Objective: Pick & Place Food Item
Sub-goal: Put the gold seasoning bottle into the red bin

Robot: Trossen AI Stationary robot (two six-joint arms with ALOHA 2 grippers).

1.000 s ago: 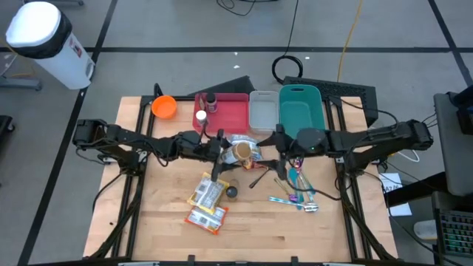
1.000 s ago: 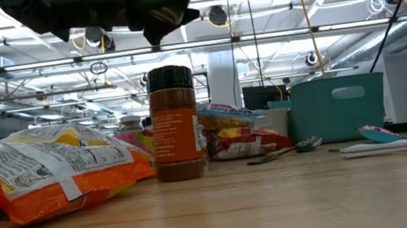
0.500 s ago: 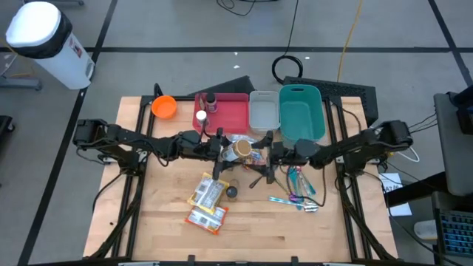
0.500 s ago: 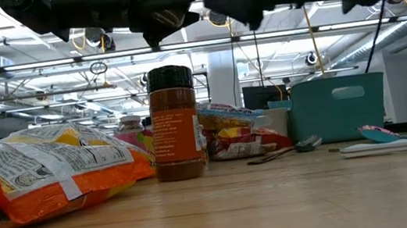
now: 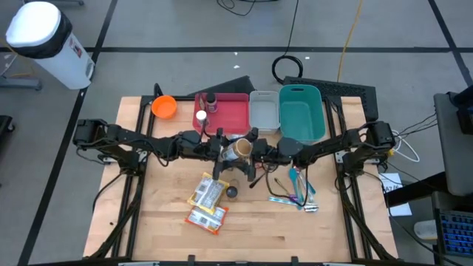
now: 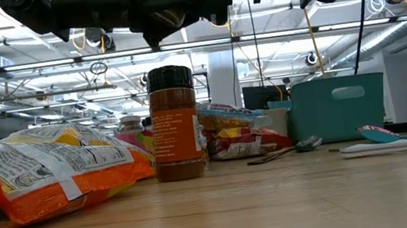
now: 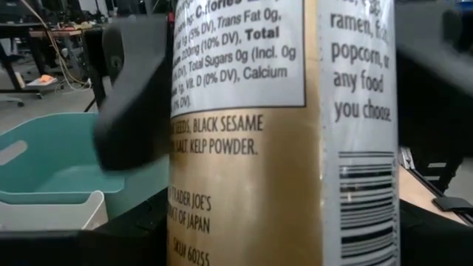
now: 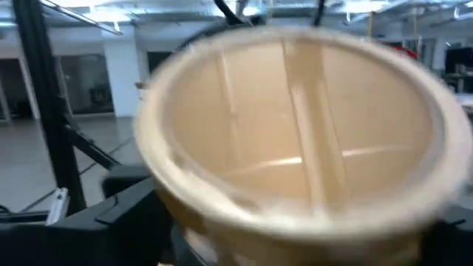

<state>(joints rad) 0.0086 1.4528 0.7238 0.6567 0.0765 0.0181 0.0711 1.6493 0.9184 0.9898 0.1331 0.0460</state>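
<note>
A gold spice jar with a printed label [image 5: 238,150] [image 7: 281,148] hangs above the table's middle with my left gripper [image 5: 229,151] shut on it. My right gripper [image 5: 253,148] has come in from the table's right and is open. Its fingers [image 8: 126,214] stand on either side of the jar's round tan end [image 8: 295,140], and one of them [image 7: 133,96] shows beside the label. In the low view both grippers are dark shapes at the top, over an orange jar with a black lid [image 6: 175,122]. My left gripper pinches the jar's side walls [image 7: 222,222] between its two fingers, reaching level from the table's left. The jar is tilted in the hold, lifted clear of the table. My right gripper is close around the jar, but I cannot tell whether it touches it.
Snack bags [image 5: 207,199] [image 6: 46,178] lie toward the near edge beside the black-lidded jar [image 5: 231,192]. Cutlery [image 5: 295,192] lies at the right. Along the far edge stand an orange bowl [image 5: 164,106], a red tray [image 5: 229,118], a clear bin [image 5: 264,111] and a teal bin [image 5: 301,111].
My right gripper has moved toward the table's left, turning somewhat, and has closed in on the jar. My left gripper and the jar have kept still.
</note>
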